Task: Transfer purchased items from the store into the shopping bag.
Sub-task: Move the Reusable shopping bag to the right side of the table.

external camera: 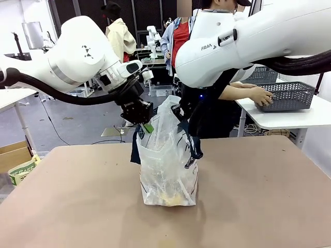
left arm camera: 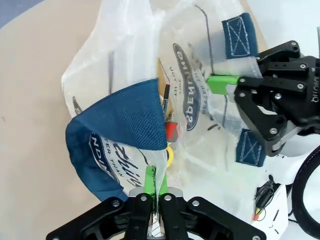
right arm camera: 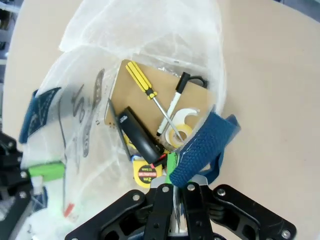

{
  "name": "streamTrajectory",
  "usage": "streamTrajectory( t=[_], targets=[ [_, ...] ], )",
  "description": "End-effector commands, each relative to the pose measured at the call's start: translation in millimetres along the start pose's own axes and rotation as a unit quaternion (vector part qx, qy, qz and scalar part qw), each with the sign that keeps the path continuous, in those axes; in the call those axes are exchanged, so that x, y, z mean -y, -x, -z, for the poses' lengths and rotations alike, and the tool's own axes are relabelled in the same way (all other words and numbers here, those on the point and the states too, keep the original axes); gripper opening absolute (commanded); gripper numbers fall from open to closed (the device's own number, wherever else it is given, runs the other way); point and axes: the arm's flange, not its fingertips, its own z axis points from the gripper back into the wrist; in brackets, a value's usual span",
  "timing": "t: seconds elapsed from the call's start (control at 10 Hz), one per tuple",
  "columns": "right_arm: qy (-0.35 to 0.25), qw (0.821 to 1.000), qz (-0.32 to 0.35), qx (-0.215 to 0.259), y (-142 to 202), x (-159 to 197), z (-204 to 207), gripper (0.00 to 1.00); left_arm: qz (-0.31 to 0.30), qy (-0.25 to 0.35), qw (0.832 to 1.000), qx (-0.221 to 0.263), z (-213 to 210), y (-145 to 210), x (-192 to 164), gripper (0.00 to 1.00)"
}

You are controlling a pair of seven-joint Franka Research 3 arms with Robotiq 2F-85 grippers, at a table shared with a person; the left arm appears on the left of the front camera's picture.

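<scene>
The left tool (left arm camera: 154, 176) has its green pads pressed together on the rim of the shopping bag (external camera: 168, 165), right under a fold of navy handle (left arm camera: 125, 120). The right tool (right arm camera: 172, 167) pinches the opposite rim the same way, beside the other handle (right arm camera: 202, 145). We judge that the pair are drawing the two rims together, with the goods already in the bag. Whether each pinch takes in strap webbing as well as plastic we cannot quite tell, since cloth droops over the pads.

Ahead of the right tool, down inside the bag, lie the purchased items (right arm camera: 137, 132): a brown card packet (right arm camera: 165, 90) carrying a yellow-handled screwdriver (right arm camera: 140, 80), a pen, a ring of tape, a black piece and a yellow tape measure (right arm camera: 145, 175). The right wrist view lays these out plainly. From the left tool the same load reads as a sliver of red and yellow (left arm camera: 170, 132) between folds, though that view does give us the right tool's pad biting the far rim.

The front view places the bag on the brown surface (external camera: 258, 196), hanging between the two tools. Well beyond the right tool, on a separate white table (external camera: 289, 118), stands the dark basket (external camera: 292, 95) with the person's hand (external camera: 261, 96) at it.
</scene>
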Motion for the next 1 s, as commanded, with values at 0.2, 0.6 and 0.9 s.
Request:
streamTrajectory(
  t=[0.2, 0.6, 0.9],
  targets=[
    [-0.020, 1.000, 0.001, 0.004, -25.6, -18.2, 12.2, 0.00, -0.005, 0.046, 0.999, 0.004, 5.5, -6.9, 14.3, 0.00],
    [-0.035, 0.999, -0.007, 0.001, -31.3, -29.6, 22.0, 0.00, -0.029, 0.049, 0.998, 0.023, 13.3, -11.4, 10.8, 0.00],
    [-0.025, 1.000, -0.011, -0.006, -27.1, -27.3, 22.2, 0.00, -0.020, 0.035, 0.999, 0.002, 16.2, -5.4, 8.2, 0.00]
  ],
)
